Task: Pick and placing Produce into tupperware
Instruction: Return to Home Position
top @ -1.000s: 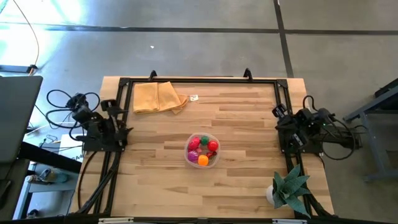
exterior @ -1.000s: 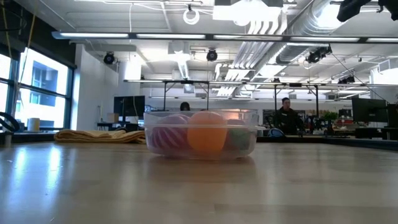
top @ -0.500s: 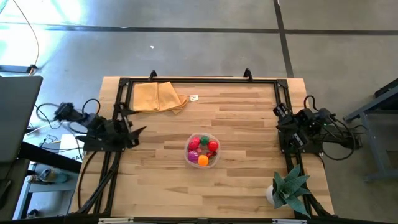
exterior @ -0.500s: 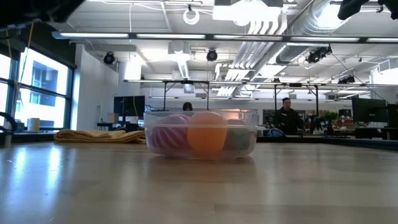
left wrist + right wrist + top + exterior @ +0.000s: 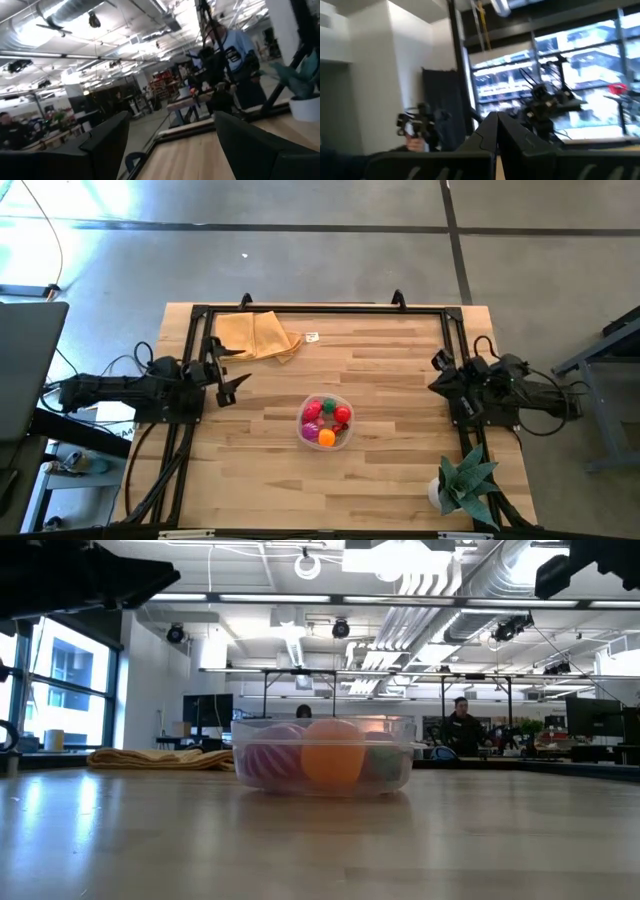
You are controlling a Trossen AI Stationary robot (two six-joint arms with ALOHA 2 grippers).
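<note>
The left gripper (image 5: 238, 368), fingers spread wide and empty, sits nearer the small round clear plastic tub (image 5: 301, 424), which holds the colourful toy produce (image 5: 325, 420) ahead of it, than the closed, empty right gripper (image 5: 437, 374) opposite.

We list one light wooden table (image 5: 400, 380). On it we count a clear tupperware tub (image 5: 302, 423) near centre, a tan folded cloth (image 5: 255, 336) at the far left corner, a small white tag (image 5: 312, 337) just beside the cloth, and a potted plant (image 5: 465, 480) at the near right corner.
</note>
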